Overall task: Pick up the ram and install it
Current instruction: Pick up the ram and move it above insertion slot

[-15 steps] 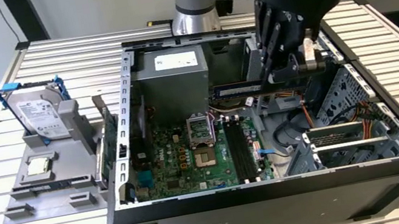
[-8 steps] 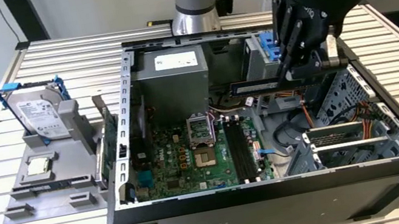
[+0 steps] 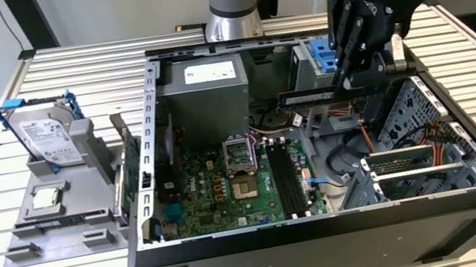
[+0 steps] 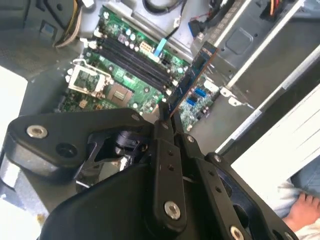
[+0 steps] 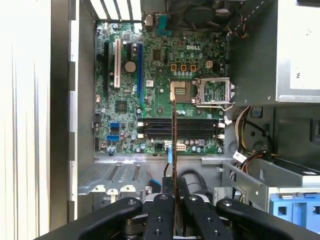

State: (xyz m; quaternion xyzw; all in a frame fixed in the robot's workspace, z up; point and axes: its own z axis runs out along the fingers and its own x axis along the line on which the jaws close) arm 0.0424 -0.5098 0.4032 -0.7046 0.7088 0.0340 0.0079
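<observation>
My gripper (image 3: 354, 86) is shut on the ram (image 3: 315, 95), a long dark stick held level in the air above the open computer case (image 3: 146, 194). It hangs over the case's middle, higher than the motherboard (image 3: 218, 188) and its black memory slots (image 3: 285, 178). In the first wrist view the ram (image 5: 174, 145) shows edge-on, running out from my gripper (image 5: 174, 194) across the memory slots (image 5: 180, 129). The second wrist view has the ram (image 4: 192, 75) sticking out of the gripper (image 4: 166, 119) beside the slots (image 4: 132, 57).
A hard drive in a blue frame (image 3: 48, 137) stands on a grey fixture (image 3: 55, 210) on the exterior view's left, with a green card (image 3: 124, 172) beside the case wall. Inside are the power supply (image 3: 203, 88), CPU socket (image 3: 236, 154), cables and drive cage (image 3: 415, 161). A person's hand (image 4: 302, 207) is nearby.
</observation>
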